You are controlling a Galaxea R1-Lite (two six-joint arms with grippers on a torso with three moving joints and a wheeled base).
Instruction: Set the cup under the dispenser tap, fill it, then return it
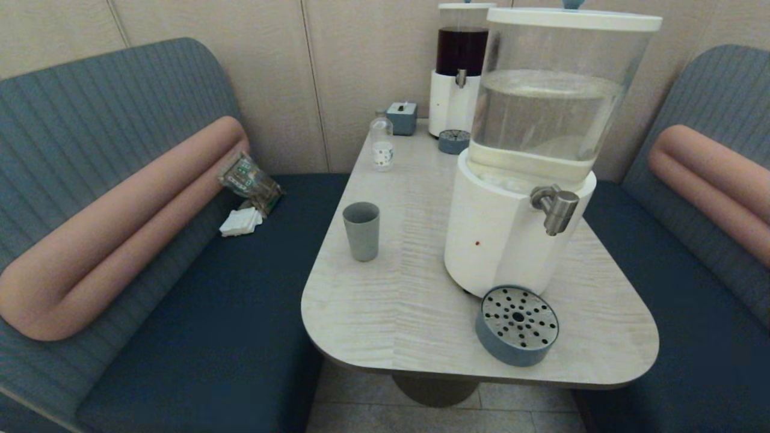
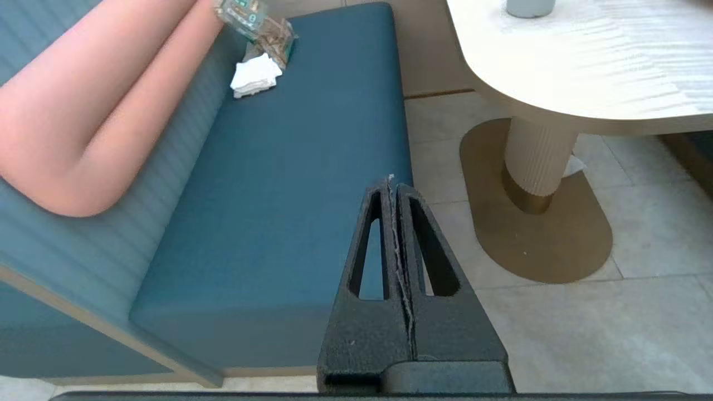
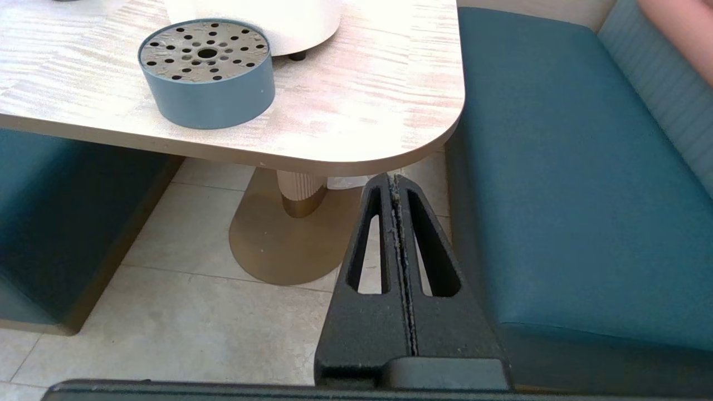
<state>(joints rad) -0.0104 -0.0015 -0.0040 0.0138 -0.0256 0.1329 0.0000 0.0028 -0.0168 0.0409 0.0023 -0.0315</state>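
Note:
The grey-blue cup [image 1: 361, 230] stands upright on the left side of the table [image 1: 409, 313]; only its base [image 2: 530, 8] shows in the left wrist view. The brushed-metal dispenser tap [image 1: 556, 207] juts from the white base of the large clear-tank dispenser [image 1: 529, 156], above and behind the round blue drip tray [image 1: 517, 325] [image 3: 207, 72]. Neither arm shows in the head view. My left gripper [image 2: 392, 184] hangs shut and empty below table height over the left bench's front edge. My right gripper [image 3: 394, 181] is shut and empty, low by the table's near right corner.
A small clear bottle [image 1: 381, 144], a blue box [image 1: 402, 117] and a dark-liquid dispenser [image 1: 458, 66] with its own drip tray [image 1: 453, 141] stand at the table's far end. Packets and napkins [image 1: 243, 198] lie on the left bench. Benches flank the table; its pedestal [image 2: 540, 161] stands below.

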